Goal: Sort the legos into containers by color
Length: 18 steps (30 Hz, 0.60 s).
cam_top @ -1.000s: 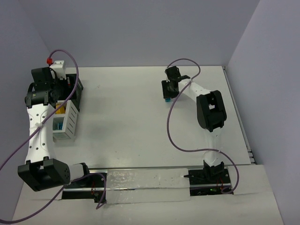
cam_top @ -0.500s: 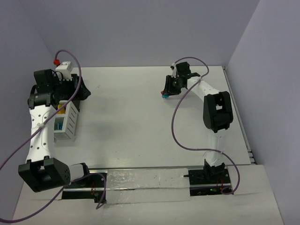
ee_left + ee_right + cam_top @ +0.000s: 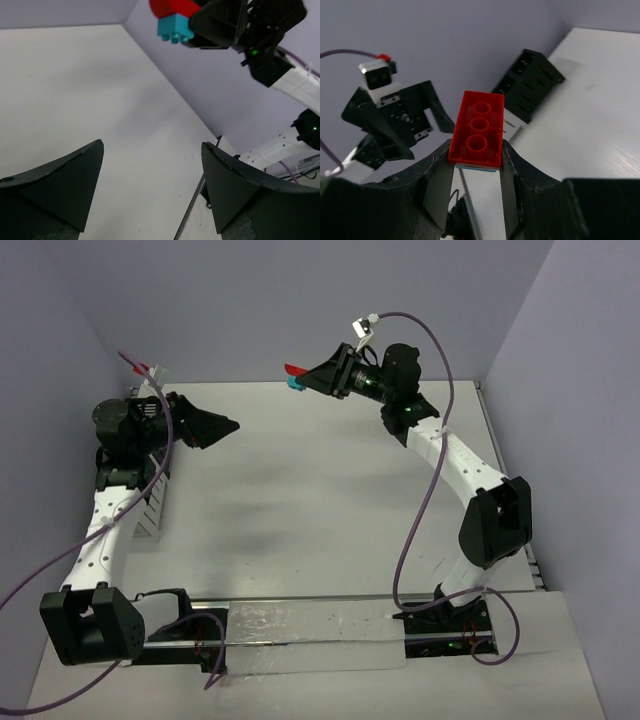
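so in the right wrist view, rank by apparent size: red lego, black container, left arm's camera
1. black container and red lego: about alike; the lego is just nearer the lens.
2. left arm's camera: smallest.

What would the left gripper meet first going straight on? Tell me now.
Likely the held bricks or the wall beyond; the left gripper aims roughly toward the stacked red and cyan plastic bricks shut in the right gripper. Depth is unclear.

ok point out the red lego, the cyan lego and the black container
red lego (image 3: 476, 129): right wrist, face with three rings
cyan lego (image 3: 174, 26): left wrist, side face
black container (image 3: 527, 82): right wrist, slatted side
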### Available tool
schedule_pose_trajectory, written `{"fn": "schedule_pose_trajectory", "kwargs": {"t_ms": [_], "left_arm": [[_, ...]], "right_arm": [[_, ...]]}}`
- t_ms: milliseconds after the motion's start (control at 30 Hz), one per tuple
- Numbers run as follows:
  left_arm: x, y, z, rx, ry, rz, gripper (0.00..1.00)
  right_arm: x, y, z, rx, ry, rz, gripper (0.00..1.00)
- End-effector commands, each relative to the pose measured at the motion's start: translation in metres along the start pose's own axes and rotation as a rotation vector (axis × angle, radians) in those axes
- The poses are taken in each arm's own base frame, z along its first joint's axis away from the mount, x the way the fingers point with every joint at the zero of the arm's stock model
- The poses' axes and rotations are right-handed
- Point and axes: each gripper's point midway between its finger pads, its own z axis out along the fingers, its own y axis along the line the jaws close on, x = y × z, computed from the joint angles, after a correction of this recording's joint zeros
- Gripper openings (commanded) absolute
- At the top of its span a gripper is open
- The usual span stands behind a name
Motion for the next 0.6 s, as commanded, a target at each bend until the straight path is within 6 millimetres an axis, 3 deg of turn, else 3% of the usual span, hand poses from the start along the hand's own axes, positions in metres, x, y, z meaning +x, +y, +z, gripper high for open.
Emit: {"fn": "schedule_pose_trajectory", "kwargs": {"t_ms": [0, 267, 567], "left_arm": [[-0.034, -0.056, 0.007, 0.212, -0.090, 0.061, 0.87], [-0.024, -0.071, 0.025, 0.296, -0.059, -0.013, 0.87], [-0.020, -0.070, 0.037, 0.306, -0.042, -0.079, 0.87]], "right_arm": [[0.003, 0.051, 0.004, -0.160, -0.032, -0.017, 0.00], [0.021, 0.084, 0.003, -0.276, 0.005, -0.032, 0.00], [0.030, 0.113, -0.003, -0.389, 0.016, -0.056, 0.00]]}}
